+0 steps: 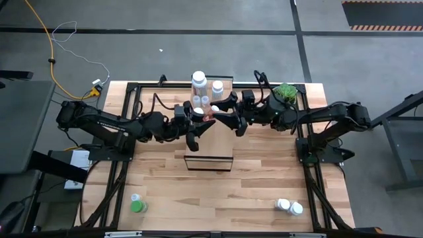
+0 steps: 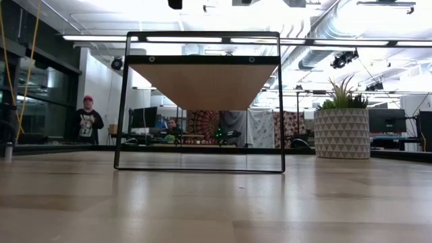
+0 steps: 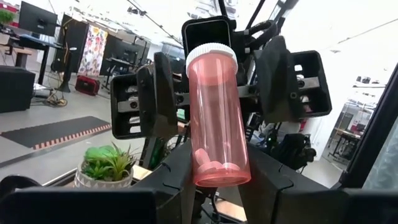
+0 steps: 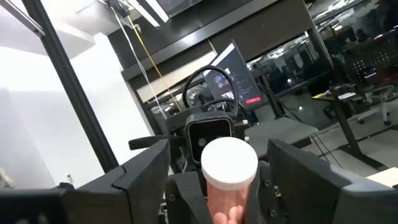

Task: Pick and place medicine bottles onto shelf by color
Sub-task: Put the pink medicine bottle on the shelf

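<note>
Near table (image 1: 264, 192) edge: green bottle (image 1: 137, 205) left; two white-capped bottles (image 1: 289, 207) right. Mid-table: shelf (image 1: 209, 162), pale plank on black frame. Above shelf: orange bottle (image 3: 217, 118), white cap, pills at base. Left end effector (image 3: 214, 186) closed on bottle's lower end. Right end effector (image 1: 213, 118) meets it, fingers (image 3: 277, 78) spread wide either side of cap, not touching. Far shelf end: white-capped bottles (image 1: 199, 80) clustered. Far right: potted plant (image 1: 285, 91).
</note>
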Robot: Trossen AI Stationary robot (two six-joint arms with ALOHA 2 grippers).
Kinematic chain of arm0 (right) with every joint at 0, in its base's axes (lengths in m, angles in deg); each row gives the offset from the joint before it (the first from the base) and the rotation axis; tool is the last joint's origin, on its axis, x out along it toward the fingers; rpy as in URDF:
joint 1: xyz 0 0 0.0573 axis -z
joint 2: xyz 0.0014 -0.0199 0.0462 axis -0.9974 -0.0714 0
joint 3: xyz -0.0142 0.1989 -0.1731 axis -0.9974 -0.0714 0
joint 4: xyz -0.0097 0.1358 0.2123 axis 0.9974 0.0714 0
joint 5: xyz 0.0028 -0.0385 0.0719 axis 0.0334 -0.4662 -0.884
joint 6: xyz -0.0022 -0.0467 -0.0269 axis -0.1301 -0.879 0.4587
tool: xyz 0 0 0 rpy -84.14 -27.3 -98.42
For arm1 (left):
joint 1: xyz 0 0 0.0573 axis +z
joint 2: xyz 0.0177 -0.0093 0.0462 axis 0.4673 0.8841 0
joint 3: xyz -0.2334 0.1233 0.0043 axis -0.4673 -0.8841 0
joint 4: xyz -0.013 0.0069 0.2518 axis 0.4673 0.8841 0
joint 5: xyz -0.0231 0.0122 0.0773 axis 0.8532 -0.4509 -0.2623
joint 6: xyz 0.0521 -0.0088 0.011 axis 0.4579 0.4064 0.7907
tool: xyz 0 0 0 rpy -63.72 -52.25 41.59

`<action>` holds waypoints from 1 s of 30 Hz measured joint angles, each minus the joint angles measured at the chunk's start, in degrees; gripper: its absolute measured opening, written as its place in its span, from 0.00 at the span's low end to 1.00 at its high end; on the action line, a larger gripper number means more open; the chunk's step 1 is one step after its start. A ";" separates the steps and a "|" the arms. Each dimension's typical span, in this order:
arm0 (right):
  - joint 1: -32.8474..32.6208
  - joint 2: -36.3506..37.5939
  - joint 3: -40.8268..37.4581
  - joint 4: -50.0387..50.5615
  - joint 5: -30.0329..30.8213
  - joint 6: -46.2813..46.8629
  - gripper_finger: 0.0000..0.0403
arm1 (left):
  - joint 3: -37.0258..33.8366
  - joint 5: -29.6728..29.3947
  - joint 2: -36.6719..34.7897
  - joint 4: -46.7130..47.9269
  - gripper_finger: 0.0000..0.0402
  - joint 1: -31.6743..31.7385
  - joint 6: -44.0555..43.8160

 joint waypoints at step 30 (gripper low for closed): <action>0.04 -0.07 -0.08 1.23 1.33 -0.44 0.26 | 0.02 -1.70 0.00 0.79 0.24 0.35 -0.04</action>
